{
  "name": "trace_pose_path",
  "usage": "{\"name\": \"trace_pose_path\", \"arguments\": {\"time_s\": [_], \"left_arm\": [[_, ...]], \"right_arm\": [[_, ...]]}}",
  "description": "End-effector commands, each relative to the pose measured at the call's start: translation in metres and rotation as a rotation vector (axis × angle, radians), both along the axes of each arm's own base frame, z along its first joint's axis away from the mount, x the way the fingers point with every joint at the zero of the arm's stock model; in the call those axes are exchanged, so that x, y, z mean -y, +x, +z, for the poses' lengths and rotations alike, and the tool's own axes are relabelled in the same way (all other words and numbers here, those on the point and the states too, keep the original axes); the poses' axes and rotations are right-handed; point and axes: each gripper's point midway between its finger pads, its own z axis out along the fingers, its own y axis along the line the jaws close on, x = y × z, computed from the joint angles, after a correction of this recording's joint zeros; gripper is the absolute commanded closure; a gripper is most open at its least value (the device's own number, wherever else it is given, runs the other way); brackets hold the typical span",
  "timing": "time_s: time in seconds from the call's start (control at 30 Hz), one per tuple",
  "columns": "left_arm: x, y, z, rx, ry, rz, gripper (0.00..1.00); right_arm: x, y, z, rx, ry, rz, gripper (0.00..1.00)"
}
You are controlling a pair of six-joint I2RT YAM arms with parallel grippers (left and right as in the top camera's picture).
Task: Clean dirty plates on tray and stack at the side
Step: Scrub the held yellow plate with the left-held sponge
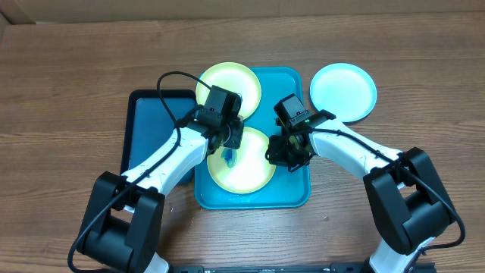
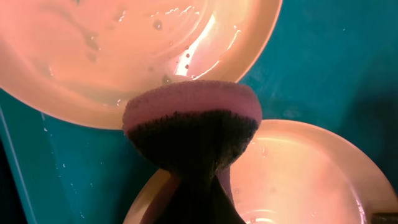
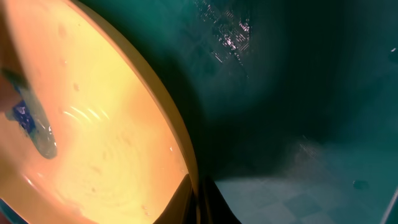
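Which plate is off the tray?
The pale cyan plate on the table, right of the turquoise tray; the far plate and near plate lie inside it.

A pink-topped sponge with a dark scouring underside is filling the middle of the frame. Its lower part is being pinched into a narrow waist in the closed left claw at the bottom edge. Behind it, a round plastic plate, glowing peach under the light, is lying on the turquoise plastic tray, its surface glistening with water droplets and streaks. A second round plate of the same colour is sitting at lower right, its rim passing behind the sponge. The sponge's top edge is overlapping the first plate's rim; whether it is touching either plate cannot be told.
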Motion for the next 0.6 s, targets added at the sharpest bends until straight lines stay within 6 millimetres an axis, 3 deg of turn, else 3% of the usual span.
{"name": "trace_pose_path", "arguments": {"time_s": [0.0,0.23,0.57], "left_arm": [[0.011,-0.004,-0.001,-0.019,-0.049,-0.015,0.96],[0.017,-0.012,0.004,-0.062,-0.085,-0.037,0.96],[0.004,-0.039,0.002,-0.208,-0.047,0.030,0.96]], "right_arm": [[-0.001,-0.001,-0.001,0.003,0.001,0.004,0.96],[0.000,-0.001,-0.001,0.004,-0.002,0.003,0.96],[0.000,-0.001,-0.001,0.003,-0.002,0.003,0.95]]}}
